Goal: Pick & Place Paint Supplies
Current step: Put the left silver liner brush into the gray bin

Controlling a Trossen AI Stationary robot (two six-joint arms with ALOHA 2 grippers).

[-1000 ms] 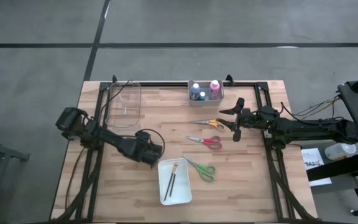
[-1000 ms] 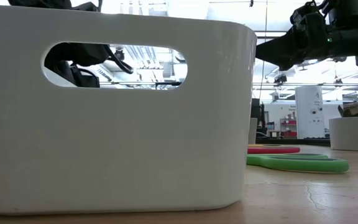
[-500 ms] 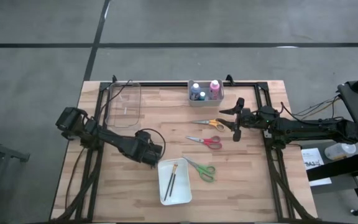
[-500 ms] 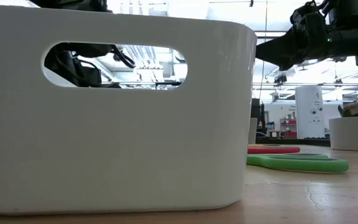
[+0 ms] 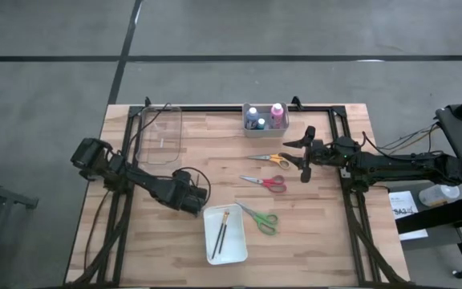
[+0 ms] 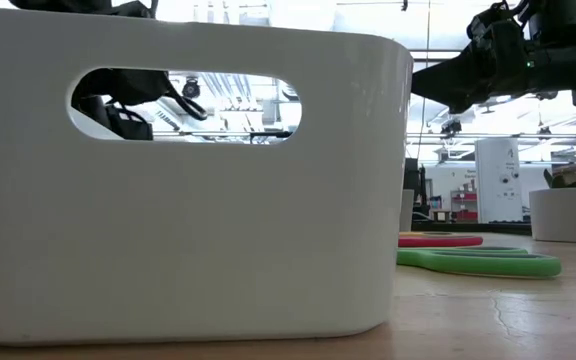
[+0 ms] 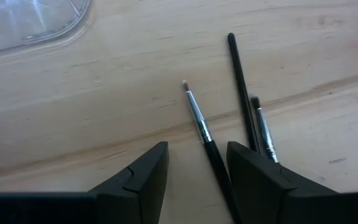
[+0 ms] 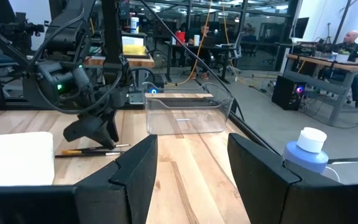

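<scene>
Since a second ago the left gripper (image 5: 197, 201) has shifted slightly near the white tray (image 5: 225, 234); in the low view its dark bulk sits differently behind the tray's handle slot. The right arm, scissors and bottles are unchanged.

Left gripper: low over the table just beside the tray's far left corner. Its fingers (image 7: 143, 177) stand apart and grasp nothing. In its wrist view three brushes (image 7: 205, 140) lie on bare wood ahead of it; one runs between the fingertips, the other two lie just beside the one finger. A corner of the clear bin (image 7: 30, 22) shows beyond them.

Right gripper (image 5: 306, 156): held above the table at mid-right, near the orange scissors (image 5: 269, 159). Its fingers (image 8: 135, 168) are parted and empty.

Task items:
- Two brushes (image 5: 221, 233) lie inside the tray.
- Red scissors (image 5: 267, 182) lie at table centre; green scissors (image 5: 260, 218) lie just right of the tray; orange scissors lie farthest back.
- Bottles stand in a small caddy (image 5: 265, 119) at the back edge: pink bottle (image 5: 277, 111) on the right, blue bottle (image 5: 252, 113) on the left, a short one between them.
- Clear bin (image 5: 161, 135) stands at the back left with nothing visible in it.

In the low view the tray (image 6: 188, 190) fills the foreground, with green scissors (image 6: 478, 262) and red scissors (image 6: 438, 240) lying flat beyond.
</scene>
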